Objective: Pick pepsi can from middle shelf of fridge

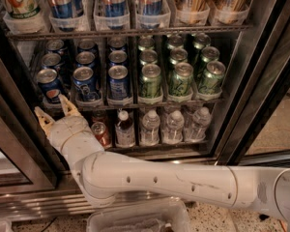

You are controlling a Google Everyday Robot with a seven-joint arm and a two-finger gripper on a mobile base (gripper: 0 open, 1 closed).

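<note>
Matt plastic claw (51, 108) just below glossy aluminium pepsi can (50, 86) on metal-wire middle shelf (160, 103).
</note>
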